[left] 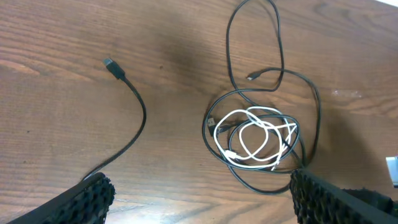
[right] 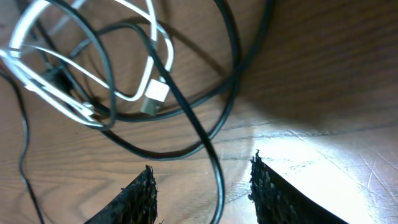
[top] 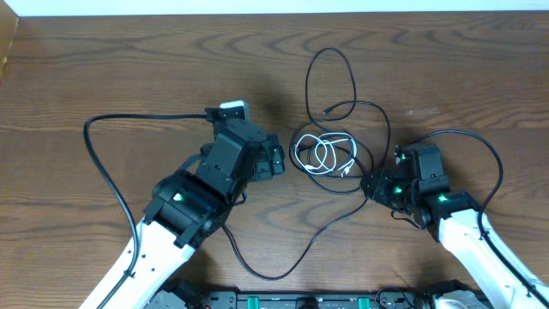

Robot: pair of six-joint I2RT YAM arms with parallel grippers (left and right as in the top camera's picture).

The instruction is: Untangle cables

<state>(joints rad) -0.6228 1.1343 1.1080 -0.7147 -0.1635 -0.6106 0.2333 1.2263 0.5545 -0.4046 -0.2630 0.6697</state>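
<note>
The white cable (top: 324, 155) lies coiled at the table's middle, tangled inside loops of the thin black cable (top: 331, 84). In the left wrist view the white coil (left: 255, 138) sits within black loops (left: 275, 74), and a black plug end (left: 112, 65) lies apart to the left. My left gripper (top: 276, 160) is open and empty just left of the tangle, its fingers spread wide (left: 199, 199). My right gripper (top: 372, 184) is open at the tangle's right edge. In the right wrist view (right: 202, 167) a black strand (right: 214, 180) runs between its fingers, near the white plug (right: 157, 92).
A thick black robot cable (top: 94, 146) arcs across the left of the wooden table (top: 129, 60). Another arcs behind the right arm (top: 489, 154). The thin black cable trails toward the front edge (top: 283, 273). A pale strip (top: 274, 7) borders the table's far edge.
</note>
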